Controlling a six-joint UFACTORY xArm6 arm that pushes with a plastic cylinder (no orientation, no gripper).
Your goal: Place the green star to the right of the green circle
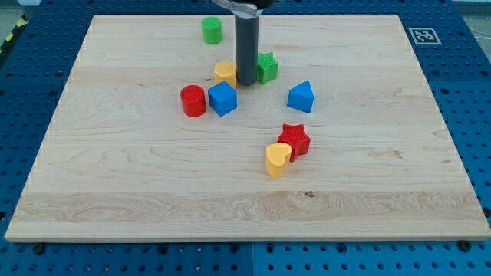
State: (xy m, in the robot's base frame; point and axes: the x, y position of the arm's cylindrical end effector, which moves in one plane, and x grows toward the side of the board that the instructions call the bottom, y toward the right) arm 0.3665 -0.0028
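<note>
My tip down on bench, touching green star on its left side; yellow block just left of tip. No hand fitted; nothing gripped. Green circle up-left, well apart. Judgement: tip on wrong side; move below star, push up, stop level with circle's right.

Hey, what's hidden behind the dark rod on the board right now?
My tip stands between the yellow block on the view's left and the green star on the view's right. The rod covers the near edge of each, so their contact with it cannot be seen.
</note>
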